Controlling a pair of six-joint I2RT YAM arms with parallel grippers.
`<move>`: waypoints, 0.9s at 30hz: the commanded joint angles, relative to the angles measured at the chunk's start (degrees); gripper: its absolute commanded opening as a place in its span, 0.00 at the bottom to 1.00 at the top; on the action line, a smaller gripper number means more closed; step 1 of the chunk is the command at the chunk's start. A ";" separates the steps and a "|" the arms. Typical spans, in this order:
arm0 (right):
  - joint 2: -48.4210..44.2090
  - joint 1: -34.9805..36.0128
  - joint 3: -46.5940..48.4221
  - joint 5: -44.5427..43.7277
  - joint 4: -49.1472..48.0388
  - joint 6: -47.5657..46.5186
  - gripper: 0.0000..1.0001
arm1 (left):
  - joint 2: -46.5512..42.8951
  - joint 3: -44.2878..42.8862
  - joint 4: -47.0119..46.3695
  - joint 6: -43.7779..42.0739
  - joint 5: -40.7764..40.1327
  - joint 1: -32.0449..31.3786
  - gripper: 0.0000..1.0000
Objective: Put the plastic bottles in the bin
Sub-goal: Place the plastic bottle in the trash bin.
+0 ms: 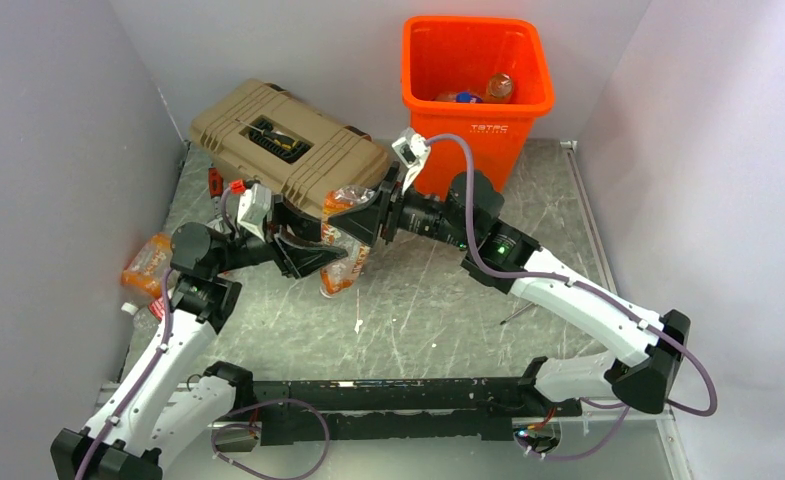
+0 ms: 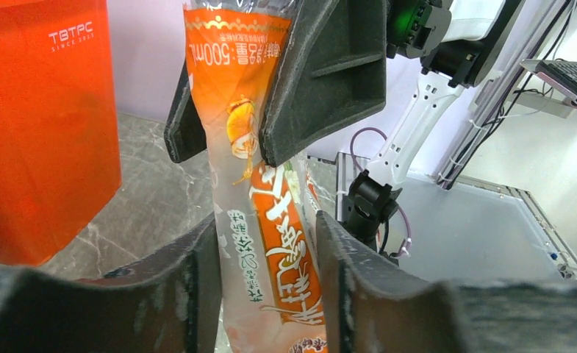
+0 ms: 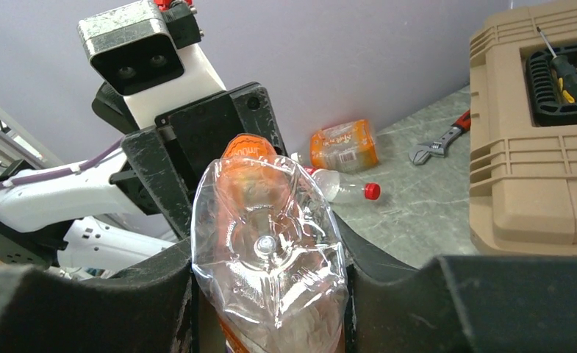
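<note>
Both arms reach in from the near edge, elbows bent, and meet over the middle of the tabletop. The left gripper [image 2: 267, 257] pinches the nearer part of a crushed orange-labelled bottle [image 2: 223, 73] marked "500mL". The right gripper [image 3: 269, 294] is closed on its farther part. A spare bottle [image 1: 148, 265] lies at the left edge. The orange bin [image 1: 478, 120], lettered "TBTPC", stands at the far edge.
</note>
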State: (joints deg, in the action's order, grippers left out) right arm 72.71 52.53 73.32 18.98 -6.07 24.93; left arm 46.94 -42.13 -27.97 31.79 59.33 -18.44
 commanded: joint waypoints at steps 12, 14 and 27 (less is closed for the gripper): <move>-2.52 -0.24 3.10 -1.02 3.88 -3.95 0.98 | -0.89 -0.85 -1.82 -1.54 -0.82 -0.02 0.08; -2.02 -0.24 3.03 -0.61 3.13 -3.40 0.88 | -0.73 -0.81 -2.15 -1.32 -0.46 -0.02 0.07; -1.15 -0.24 1.96 0.68 -1.59 -0.47 0.00 | -0.60 -0.68 -2.21 -1.21 -0.34 -0.02 0.07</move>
State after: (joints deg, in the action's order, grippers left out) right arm 71.37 52.42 73.56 19.75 -4.03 23.77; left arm 46.70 -42.13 -28.45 31.05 58.89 -18.57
